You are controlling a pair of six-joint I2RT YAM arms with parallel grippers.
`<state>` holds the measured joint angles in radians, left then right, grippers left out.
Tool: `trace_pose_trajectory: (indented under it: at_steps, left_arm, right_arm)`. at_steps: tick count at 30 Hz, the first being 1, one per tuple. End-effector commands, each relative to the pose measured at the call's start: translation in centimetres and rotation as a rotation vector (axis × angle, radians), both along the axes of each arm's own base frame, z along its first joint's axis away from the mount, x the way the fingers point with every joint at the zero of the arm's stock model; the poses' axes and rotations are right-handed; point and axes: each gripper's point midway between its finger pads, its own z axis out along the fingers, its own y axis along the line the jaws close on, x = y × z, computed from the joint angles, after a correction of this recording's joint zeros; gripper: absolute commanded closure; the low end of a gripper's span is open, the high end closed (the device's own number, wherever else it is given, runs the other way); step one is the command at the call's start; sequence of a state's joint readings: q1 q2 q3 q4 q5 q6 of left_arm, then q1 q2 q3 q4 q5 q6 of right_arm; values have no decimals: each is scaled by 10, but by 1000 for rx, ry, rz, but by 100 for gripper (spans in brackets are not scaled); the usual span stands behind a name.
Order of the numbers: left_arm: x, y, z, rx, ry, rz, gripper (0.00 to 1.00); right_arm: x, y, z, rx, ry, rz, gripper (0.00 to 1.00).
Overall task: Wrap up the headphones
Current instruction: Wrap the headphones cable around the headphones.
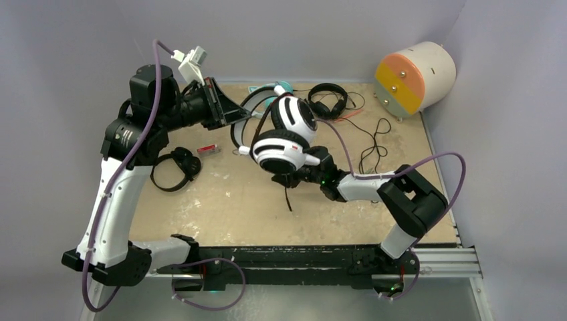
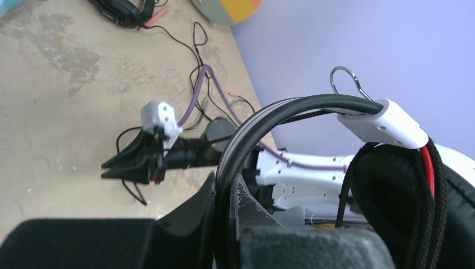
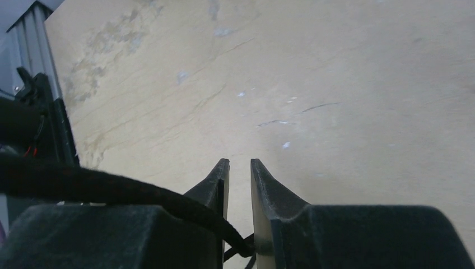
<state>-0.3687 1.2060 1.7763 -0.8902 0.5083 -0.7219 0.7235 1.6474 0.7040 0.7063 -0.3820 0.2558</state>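
Headphones (image 1: 284, 134), the white-and-black pair, are held up over the middle of the bench (image 1: 220, 207), headband (image 2: 291, 109) clamped by the left gripper (image 2: 224, 188). The cable (image 3: 112, 193) lies loose between the right gripper's closing fingers; best kept taut while looped round the band.

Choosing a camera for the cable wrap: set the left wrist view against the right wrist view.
Left wrist only: the headband clamped in the left pincer, and a black headset far off. Right wrist only: the table's edge rail, and the cable lying loose inside the right pincer. Both: the right pincer and the tan tabletop.
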Motion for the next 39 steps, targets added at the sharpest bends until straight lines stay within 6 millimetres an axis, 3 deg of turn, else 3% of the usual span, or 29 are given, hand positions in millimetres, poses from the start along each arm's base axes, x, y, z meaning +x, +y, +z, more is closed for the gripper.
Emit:
trace_pose_trajectory:
  at_steps: [1, 5, 9, 12, 16, 21, 25, 30, 34, 39]
  left_arm:
    - [16, 3, 30, -94, 20, 88, 100]
    - [52, 36, 27, -115, 68, 270, 100]
    - [83, 77, 9, -133, 145, 513, 100]
    - [97, 103, -6, -110, 166, 692, 100]
    - [108, 136, -21, -88, 166, 895, 100]
    - [113, 188, -35, 37, 107, 1160, 100]
    - [105, 227, -56, 195, 120, 1347, 100]
    - [94, 247, -70, 233, 140, 1472, 100]
    - [81, 265, -72, 204, 126, 1605, 100]
    - [89, 269, -90, 323, 128, 1598, 100]
  right_arm:
    - [-26, 26, 16, 72, -45, 84, 78]
    - [-58, 33, 27, 90, -82, 150, 85]
    - [-91, 28, 47, 136, -108, 218, 93]
    - [-116, 26, 58, 131, -128, 260, 100]
    - [-144, 29, 70, 75, -149, 301, 100]
    - [-168, 33, 81, 0, -165, 357, 100]
    - [-171, 33, 84, -107, -130, 374, 100]
    - [-176, 42, 70, -198, -39, 419, 100]
    - [-194, 50, 57, -224, 10, 469, 100]
    - [-201, 52, 62, -282, -10, 479, 100]
